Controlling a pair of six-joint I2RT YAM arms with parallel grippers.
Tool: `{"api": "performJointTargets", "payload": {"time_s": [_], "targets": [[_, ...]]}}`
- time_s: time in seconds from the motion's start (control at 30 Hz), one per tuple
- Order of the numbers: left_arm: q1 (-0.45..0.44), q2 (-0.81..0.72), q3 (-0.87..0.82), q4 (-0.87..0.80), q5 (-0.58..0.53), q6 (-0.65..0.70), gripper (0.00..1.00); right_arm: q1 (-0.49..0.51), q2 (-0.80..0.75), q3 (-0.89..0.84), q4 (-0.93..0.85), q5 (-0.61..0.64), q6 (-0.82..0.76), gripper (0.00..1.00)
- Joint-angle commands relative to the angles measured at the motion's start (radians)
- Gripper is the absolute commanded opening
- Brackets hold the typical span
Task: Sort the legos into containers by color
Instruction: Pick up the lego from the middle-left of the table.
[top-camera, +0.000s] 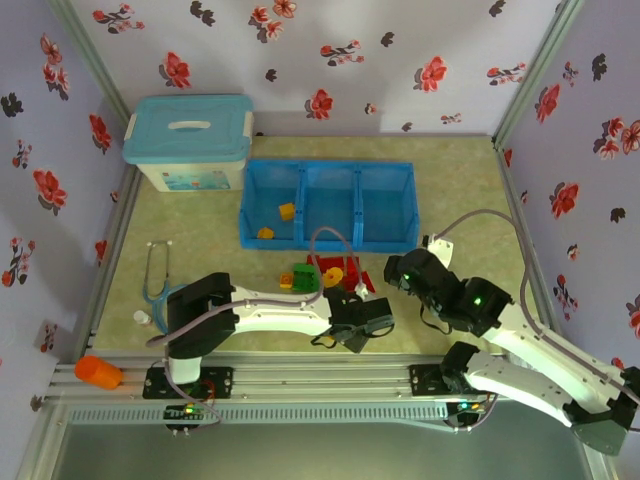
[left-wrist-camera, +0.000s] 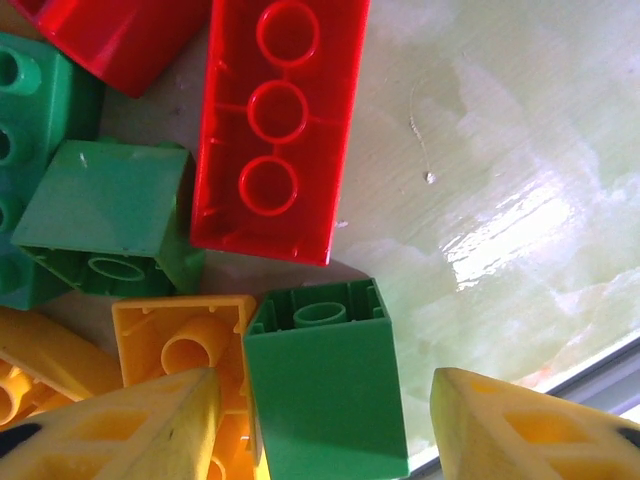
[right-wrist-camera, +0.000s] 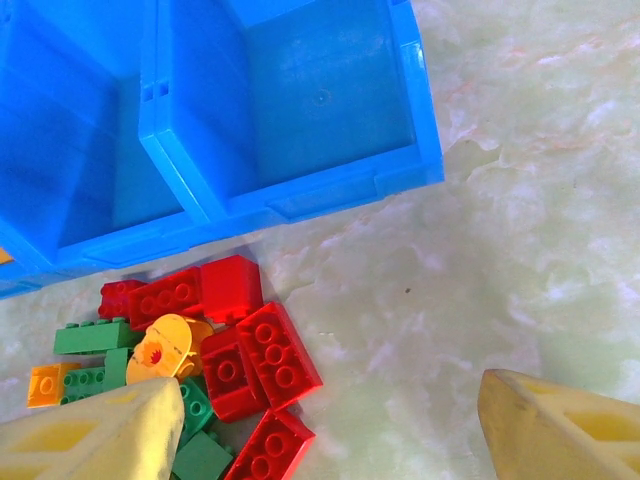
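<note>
- Left tool (left-wrist-camera: 325, 400) is hanging low over the pile. Its yellow fingers (left-wrist-camera: 150, 425) are standing spread on either side of one green brick (left-wrist-camera: 320, 370) and are not yet pressing it. A strip of bare surface is showing between the brick and the right-hand finger.
- Underneath, the bench (top-camera: 450, 190) is carrying everything, and the blue tray (top-camera: 330, 246) is lying across its far middle with three compartments in a row.
- Just on the near side of the tray, the pile of legos (top-camera: 325, 275) is sitting between the two arms, while two yellow bricks (top-camera: 287, 211) are already lying in the left compartment.
- To the right of the pile, the right tool (right-wrist-camera: 330, 400) is hovering, spread wide around nothing.
- Between the left fingers, the green brick is lying on its side with its hollow underside facing away. Its length is running across the line between the fingers, so a squeeze would likely be taking its narrow width.
- An orange brick (left-wrist-camera: 180, 340) is touching it on the left, under that finger, and may be getting caught. A long red brick (left-wrist-camera: 280, 130) is lying just beyond.
- By my judgement the left arm is much the nearer.
</note>
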Motion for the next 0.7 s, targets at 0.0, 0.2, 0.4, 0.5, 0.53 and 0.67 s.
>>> {"api": "performJointTargets", "payload": {"time_s": [0.0,0.2,0.4,0.5,0.53,0.67], "targets": [[-0.012,0.026,0.041,-0.030,0.000,-0.012,0.56,-0.005,-0.023,-0.018,0.001,0.021,0.024,0.78],[-0.018,0.048,0.061,-0.039,0.000,-0.010,0.54,-0.004,-0.043,-0.030,-0.006,0.029,0.030,0.77],[-0.022,0.059,0.066,-0.042,0.000,-0.013,0.52,-0.004,-0.047,-0.037,-0.006,0.031,0.032,0.76],[-0.024,0.066,0.066,-0.043,-0.001,-0.015,0.51,-0.005,-0.049,-0.041,0.000,0.031,0.034,0.76],[-0.024,0.072,0.066,-0.043,-0.001,-0.013,0.50,-0.006,-0.050,-0.044,0.002,0.031,0.035,0.76],[-0.025,0.083,0.069,-0.048,-0.002,-0.011,0.49,-0.004,-0.049,-0.048,0.003,0.032,0.037,0.76]]}}
